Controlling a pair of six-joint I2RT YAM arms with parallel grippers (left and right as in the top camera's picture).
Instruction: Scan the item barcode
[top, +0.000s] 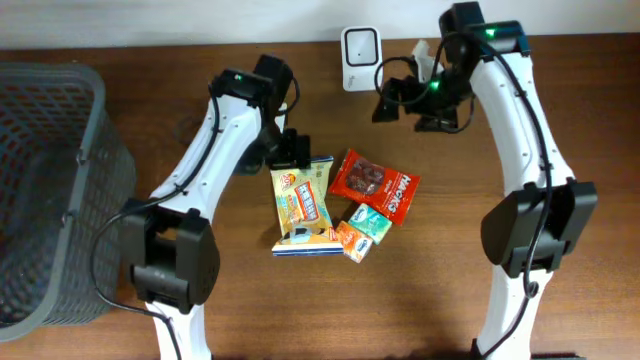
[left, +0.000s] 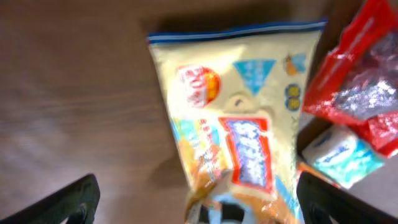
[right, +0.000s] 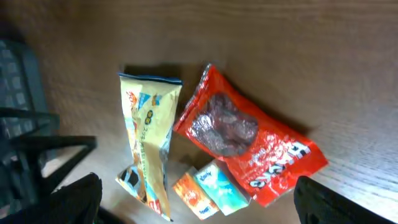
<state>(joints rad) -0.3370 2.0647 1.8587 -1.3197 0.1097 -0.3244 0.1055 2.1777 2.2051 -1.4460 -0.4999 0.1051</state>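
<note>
Currently the yellow snack bag (top: 303, 208) lies flat on the table (top: 600, 120), printed face up, near the centre of the work area. It is judged to be the item to scan, because the left gripper (top: 290, 150) hangs directly over its upper end. The left jaws stand wide open: in the left wrist view both fingers sit at the lower corners of the frame, with the bag on the table beneath them and neither finger touching it. No barcode shows on the bag in any view; the code is probably on the underside, though this cannot be confirmed. Just to the right of the bag lies a red snack bag (top: 375, 183). Below that, a small teal pack (top: 368, 222) and a small orange pack (top: 352, 241) lie touching each other, the orange one close against the yellow bag's lower corner. The white scanner (top: 359, 45) stands at the far edge of the table, well apart from the yellow bag. The right gripper (top: 395, 100) hovers just beside the scanner, jaws wide open and holding nothing. A wire basket (top: 95, 120) stands at the left end. On this evidence, no item is lifted or presented to the scanner, so the scan is judged not yet done. Gripping, lifting, turning the code toward the scanner and presenting it are all left to do.
</note>
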